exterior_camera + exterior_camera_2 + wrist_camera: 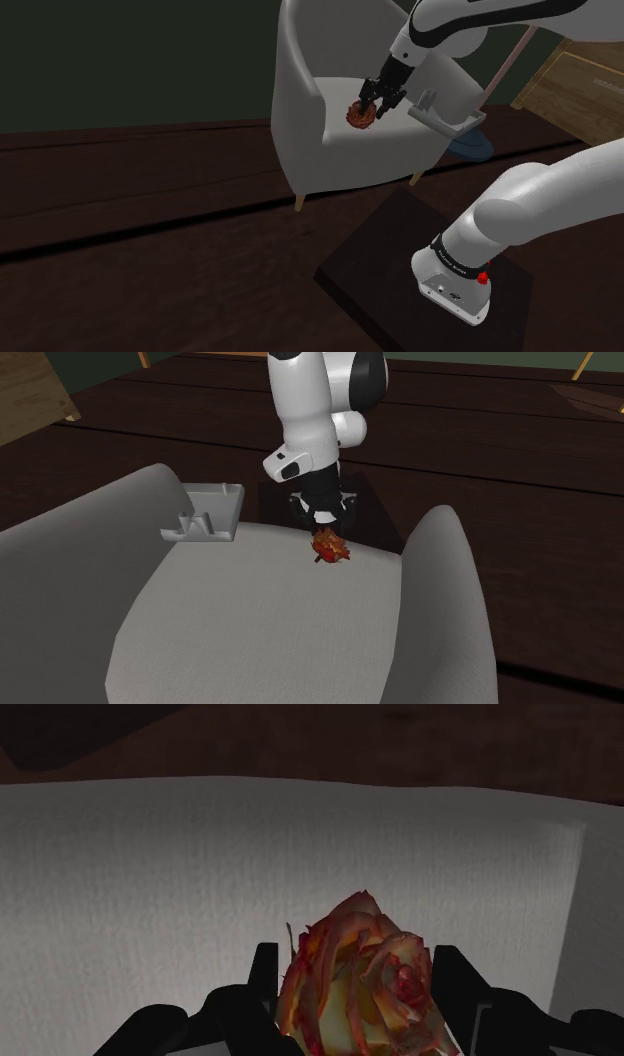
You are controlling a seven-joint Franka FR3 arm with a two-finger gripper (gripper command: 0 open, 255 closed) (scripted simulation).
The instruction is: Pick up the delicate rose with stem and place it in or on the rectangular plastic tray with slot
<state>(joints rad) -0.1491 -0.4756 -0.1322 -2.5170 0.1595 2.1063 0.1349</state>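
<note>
A red and yellow rose (359, 115) (330, 547) (360, 984) lies on the seat of a pale armchair (300, 120) (250, 612). My black gripper (378, 98) (322, 530) (357, 956) reaches down onto it. The two fingers press against the sides of the bloom, which still rests on the cushion. Its stem is hidden under the bloom and the hand. A grey rectangular tray with a slot (447, 118) (205, 517) sits at the seat's front edge, a short way from the rose on the side of the shoulder view's right.
The armchair's curved back and arms (445, 592) wall in the seat on three sides. My dark stand (420, 270) is on a dark wooden floor. Light wooden furniture (575, 80) (30, 392) and a blue object with a pink pole (470, 145) stand beyond the chair.
</note>
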